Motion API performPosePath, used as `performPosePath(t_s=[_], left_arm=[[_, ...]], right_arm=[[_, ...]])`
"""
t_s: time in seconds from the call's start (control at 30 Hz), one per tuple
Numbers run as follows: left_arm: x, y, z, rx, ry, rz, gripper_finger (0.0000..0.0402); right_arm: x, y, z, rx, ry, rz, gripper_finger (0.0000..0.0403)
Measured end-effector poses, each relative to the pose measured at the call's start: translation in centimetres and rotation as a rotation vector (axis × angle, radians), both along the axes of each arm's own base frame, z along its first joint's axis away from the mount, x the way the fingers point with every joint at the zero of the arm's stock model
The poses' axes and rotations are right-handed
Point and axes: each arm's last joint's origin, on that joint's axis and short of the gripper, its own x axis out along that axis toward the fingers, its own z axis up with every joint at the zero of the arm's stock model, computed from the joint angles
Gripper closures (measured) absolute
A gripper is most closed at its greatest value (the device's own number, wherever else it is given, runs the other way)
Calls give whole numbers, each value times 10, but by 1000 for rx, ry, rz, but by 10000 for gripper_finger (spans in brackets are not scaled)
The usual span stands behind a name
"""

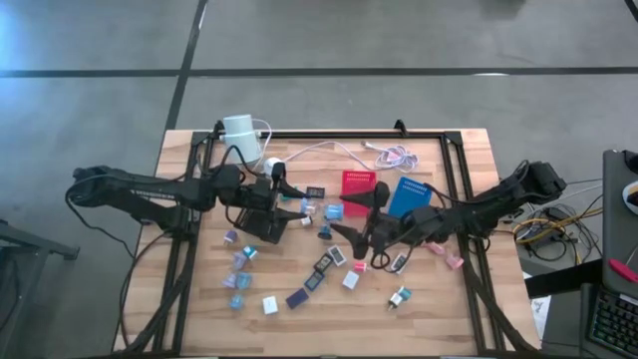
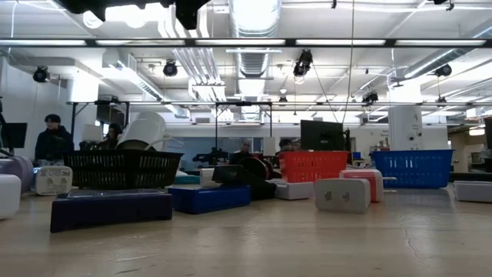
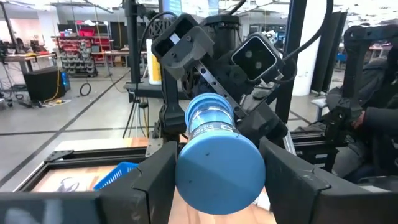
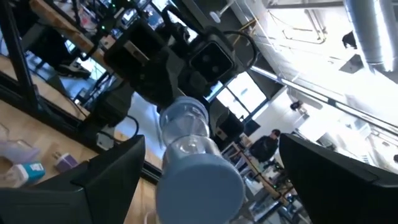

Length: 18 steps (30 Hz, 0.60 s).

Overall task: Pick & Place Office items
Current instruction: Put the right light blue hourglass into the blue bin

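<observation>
A: Both arms meet over the middle of the table. The left gripper (image 3: pixel 214 180) has its fingers clamped on a blue cylinder (image 3: pixel 217 158), holding it end-on towards the other arm.

B: And the right gripper (image 4: pixel 199 180)? Its two dark fingers stand spread as wide as they go, one on each side of that same cylinder, clear of it on both sides. So it holds nothing.

A: From above, the handover spot sits between the black tray (image 1: pixel 261 225) on the left and the red tray (image 1: pixel 357 187) and blue tray (image 1: pixel 409 194) on the right.

B: The office items (image 1: pixel 299 284) lie scattered on the wood across the near half of the table, mostly below and between the two grippers; teal, white, purple and pink pieces, some of them close together.

A: A few sit just beside the black tray. At the far edge stands the white cylinder (image 1: pixel 239 130), its white cable (image 1: pixel 319 152) trailing right.

B: Across the tabletop, people (image 2: pixel 52 140) stand in the room behind.
</observation>
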Motion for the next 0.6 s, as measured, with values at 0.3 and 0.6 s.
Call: performPosePath(t_s=[0.3, 0.6], left_arm=[[2, -1, 8, -4, 25, -50, 200], [3, 0, 9, 3, 35, -45, 200]], right_arm=[[3, -5, -6, 9, 54, 34, 39], [3, -5, -6, -6, 57, 33, 49]])
